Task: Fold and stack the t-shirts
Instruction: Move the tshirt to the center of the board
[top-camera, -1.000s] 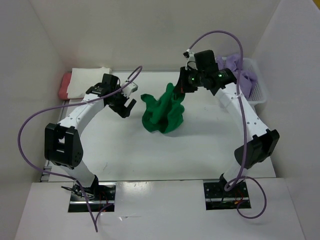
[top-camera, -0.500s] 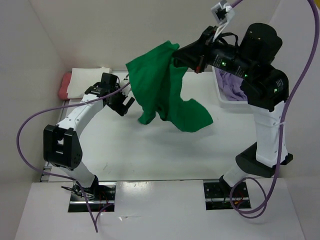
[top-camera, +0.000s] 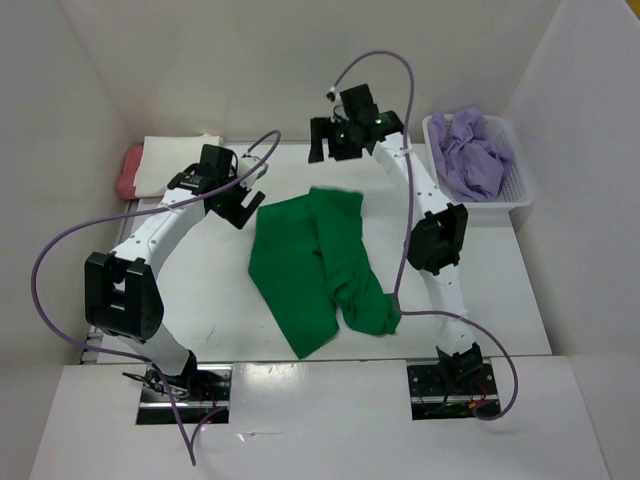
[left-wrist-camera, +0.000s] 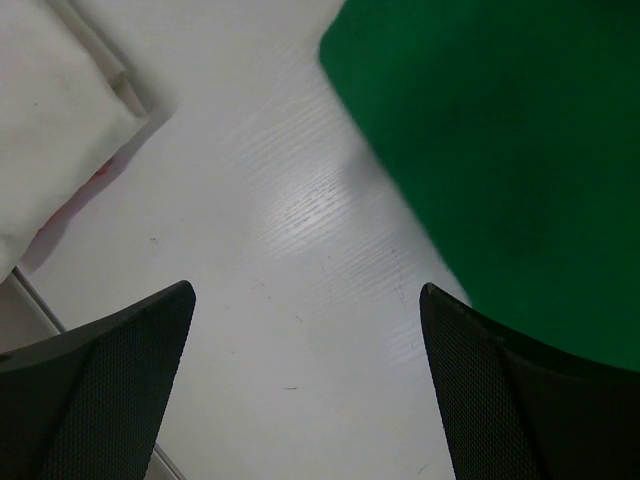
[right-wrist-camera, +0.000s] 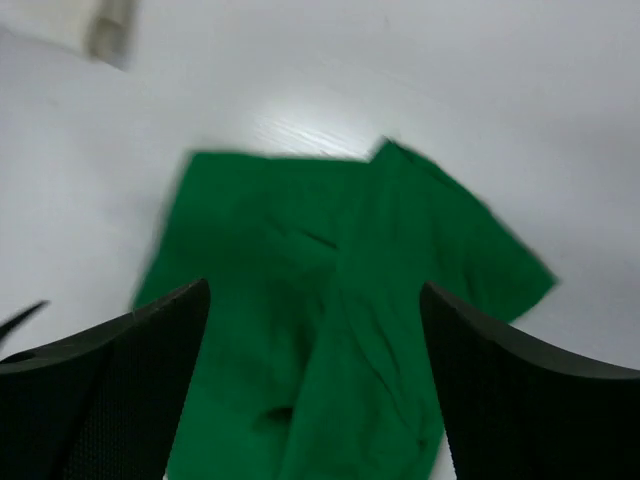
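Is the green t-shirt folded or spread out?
Spread out, unfolded: the green t-shirt lies mostly flat on the table, one side rumpled.

The table (top-camera: 200, 290) carries a spread green shirt (top-camera: 300, 260), a cream-topped red shirt (top-camera: 130, 170) far left, a basket (top-camera: 519, 182) far right.

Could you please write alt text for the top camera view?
A green t-shirt lies spread on the table between two robot arms, left claw and right claw open near its far edge. A lavender shirt fills a basket at right; a cream shirt and salmon shirt sit far left.
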